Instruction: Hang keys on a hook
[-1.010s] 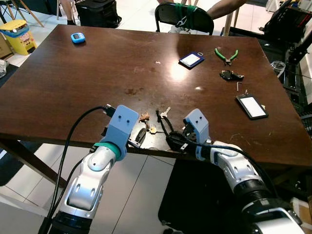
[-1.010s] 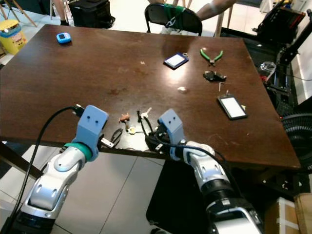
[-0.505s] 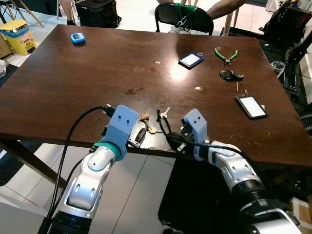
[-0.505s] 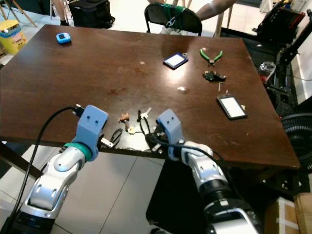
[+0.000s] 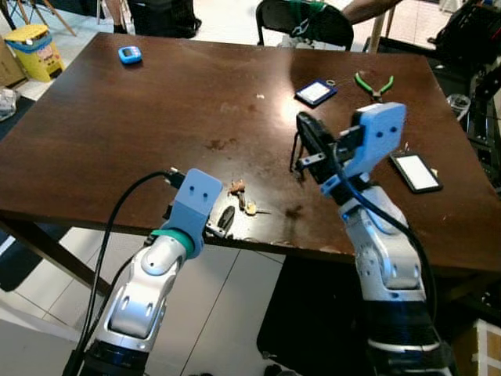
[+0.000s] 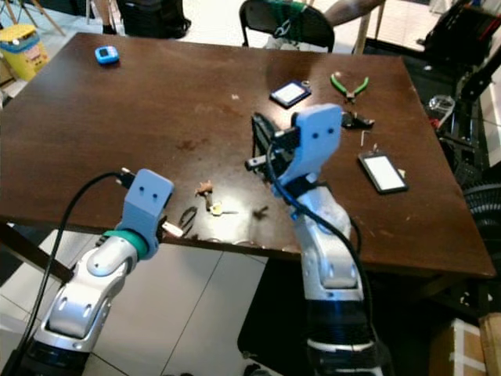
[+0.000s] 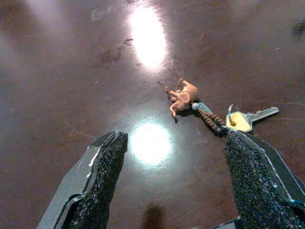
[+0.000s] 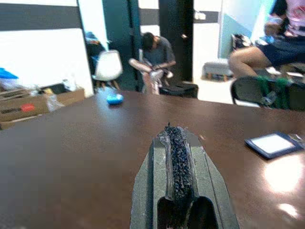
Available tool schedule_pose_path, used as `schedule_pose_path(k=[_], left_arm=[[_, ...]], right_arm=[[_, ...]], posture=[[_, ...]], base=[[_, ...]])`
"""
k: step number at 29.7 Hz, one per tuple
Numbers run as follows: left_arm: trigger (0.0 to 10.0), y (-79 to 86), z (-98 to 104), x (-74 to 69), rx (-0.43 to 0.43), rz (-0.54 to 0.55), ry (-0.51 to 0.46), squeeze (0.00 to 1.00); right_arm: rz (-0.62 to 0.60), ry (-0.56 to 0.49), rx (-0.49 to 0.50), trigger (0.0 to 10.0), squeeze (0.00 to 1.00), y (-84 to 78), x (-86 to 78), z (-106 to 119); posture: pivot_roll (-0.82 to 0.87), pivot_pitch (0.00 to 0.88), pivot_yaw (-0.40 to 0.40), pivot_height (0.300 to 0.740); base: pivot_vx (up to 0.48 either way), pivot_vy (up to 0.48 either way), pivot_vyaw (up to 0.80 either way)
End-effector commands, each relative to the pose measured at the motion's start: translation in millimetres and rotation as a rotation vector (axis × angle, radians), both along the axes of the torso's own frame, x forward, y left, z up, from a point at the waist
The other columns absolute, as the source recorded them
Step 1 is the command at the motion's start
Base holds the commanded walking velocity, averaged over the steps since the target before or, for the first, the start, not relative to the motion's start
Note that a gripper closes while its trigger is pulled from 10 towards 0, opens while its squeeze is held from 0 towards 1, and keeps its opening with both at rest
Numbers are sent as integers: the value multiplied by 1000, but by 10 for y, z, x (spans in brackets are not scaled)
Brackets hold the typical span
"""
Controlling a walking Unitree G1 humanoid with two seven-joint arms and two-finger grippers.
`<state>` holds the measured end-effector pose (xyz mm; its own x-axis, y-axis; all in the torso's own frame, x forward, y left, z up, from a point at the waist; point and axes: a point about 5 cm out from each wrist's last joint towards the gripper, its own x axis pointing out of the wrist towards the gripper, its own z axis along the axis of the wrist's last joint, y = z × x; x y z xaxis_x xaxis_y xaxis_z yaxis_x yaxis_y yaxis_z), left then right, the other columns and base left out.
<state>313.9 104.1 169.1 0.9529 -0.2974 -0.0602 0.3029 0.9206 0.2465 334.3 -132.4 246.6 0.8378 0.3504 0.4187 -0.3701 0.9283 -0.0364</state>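
right gripper (image 5: 307,135): lifted up over the table, fingers pinched together on a thin black strap (image 5: 295,155) that dangles down from them; looks like some keys at its end but too small to be sure
left gripper (image 7: 174,186): low at the near edge of the table, fingers spread wide, nothing in them
key (image 7: 248,119): brass one with a little brown charm (image 7: 183,97) on a cord, lying flat on the table near the near edge, just ahead of the left gripper, not touching it
table (image 5: 156,117): dark brown wood, glare spots
far right corner: green pliers (image 5: 373,83), blue card holder (image 5: 316,93), phone (image 5: 416,171) toward the right edge
far left corner: small blue gadget (image 5: 130,54)
background: person sitting next to a white chair (image 8: 153,59)
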Motion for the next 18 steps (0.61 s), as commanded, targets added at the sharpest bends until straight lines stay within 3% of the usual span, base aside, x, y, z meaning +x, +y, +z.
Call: schedule_pose_path(k=[1,8,12,16,18], left_arm=[[10000,-15,-55,-9,-3,-9,21,0],[10000,-2,-72,-23,0,-5,24,0],[10000,-29,-69,-13,-3,-9,23,0],[10000,-31,-69,-8,-4,-10,23,0],[10000,-40,-66,3,-5,-12,22,0]], right_arm=[[-21,8,-8,10000,0,-36,-1,-43],[-55,-18,-5,10000,0,-47,32,37],[-18,-62,-44,10000,0,19,-72,161],[-7,-41,-76,10000,0,25,-76,119],[-1,15,-150,10000,0,28,-37,-42]], posture=[[-67,140,106,740],[-62,134,104,740],[-71,131,104,740],[-71,133,103,740],[-72,135,102,740]], base=[[0,0,0],[0,0,0],[0,0,0],[0,0,0],[0,0,0]])
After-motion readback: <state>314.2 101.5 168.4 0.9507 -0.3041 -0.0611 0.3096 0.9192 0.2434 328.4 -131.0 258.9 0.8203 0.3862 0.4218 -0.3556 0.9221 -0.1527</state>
